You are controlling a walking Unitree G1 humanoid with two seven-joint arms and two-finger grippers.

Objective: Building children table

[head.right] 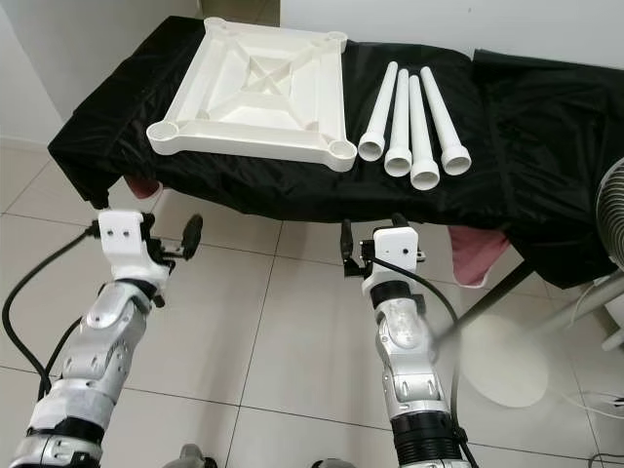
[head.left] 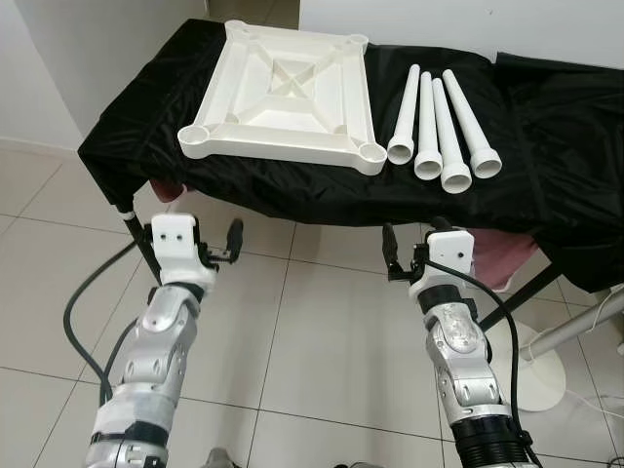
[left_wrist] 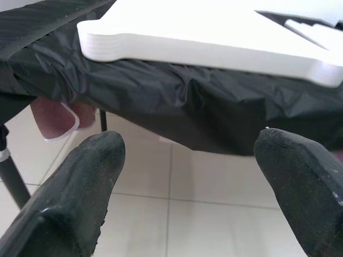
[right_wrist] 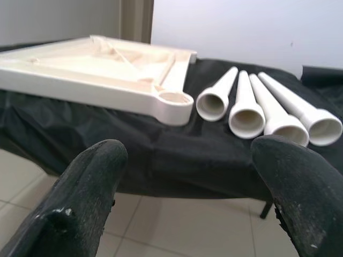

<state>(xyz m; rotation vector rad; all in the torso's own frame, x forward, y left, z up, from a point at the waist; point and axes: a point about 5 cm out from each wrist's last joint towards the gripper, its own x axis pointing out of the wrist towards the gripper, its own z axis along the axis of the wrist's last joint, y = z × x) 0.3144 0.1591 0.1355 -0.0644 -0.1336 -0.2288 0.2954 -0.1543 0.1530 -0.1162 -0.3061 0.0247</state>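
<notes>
Upside-down, the white ribbed tabletop [head.left: 283, 93] lies upper centre beside four tapered legs [head.left: 444, 127]; left gripper [left_wrist: 187, 187] and right gripper [right_wrist: 187, 187] gape, holding nothing.

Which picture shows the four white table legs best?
The left eye view: all four table legs lie whole, side by side on the black cloth. The right eye view matches. The right wrist view shows mostly their open ends; the left wrist view shows tabletop.

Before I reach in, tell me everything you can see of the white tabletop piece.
The tabletop is a square white panel, plastic by its look, lying underside up and flat on the black cloth. Its raised rim encloses crossing diagonal ribs, and a round socket sits at each corner. The four white legs lie apart from it on the robot's right. Neither gripper touches it.
</notes>
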